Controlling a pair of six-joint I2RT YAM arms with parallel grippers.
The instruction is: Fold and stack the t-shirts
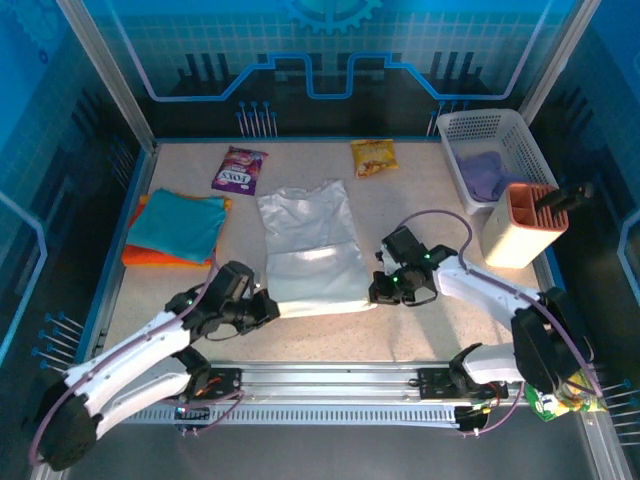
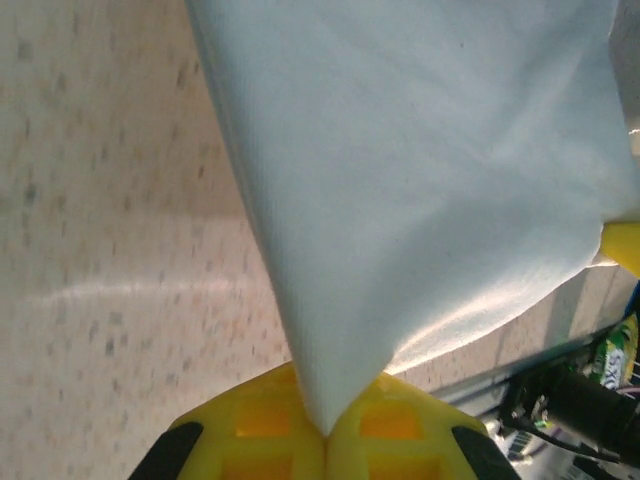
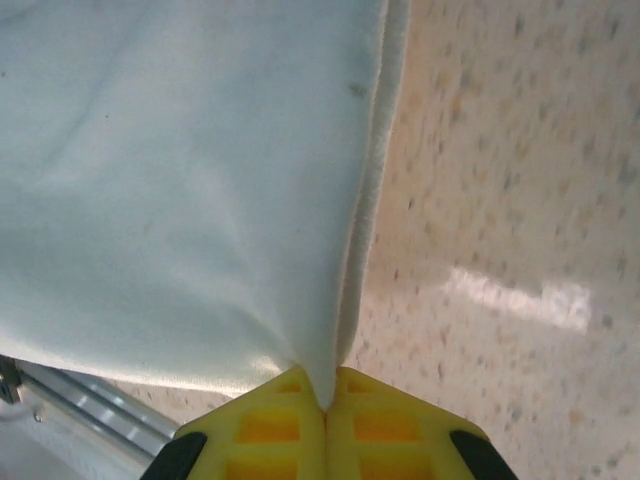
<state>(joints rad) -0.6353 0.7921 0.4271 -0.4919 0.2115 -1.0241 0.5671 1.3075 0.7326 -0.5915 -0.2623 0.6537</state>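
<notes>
A white t-shirt [image 1: 310, 245] lies lengthwise in the middle of the table, folded narrow. My left gripper [image 1: 268, 305] is shut on its near left corner; in the left wrist view the yellow fingers [image 2: 262, 425] pinch the white cloth [image 2: 420, 180] to a point. My right gripper [image 1: 378, 292] is shut on the near right corner, the white cloth [image 3: 180, 180] rising from between its yellow fingers [image 3: 385, 425]. A folded teal t-shirt [image 1: 178, 224] rests on an orange one [image 1: 150, 256] at the left.
A purple snack packet [image 1: 240, 169] and a yellow one [image 1: 374, 157] lie at the back. At the right stand a white basket [image 1: 490, 150] holding purple cloth and a cream holder [image 1: 525, 225]. A metal rail [image 1: 330, 385] runs along the near edge.
</notes>
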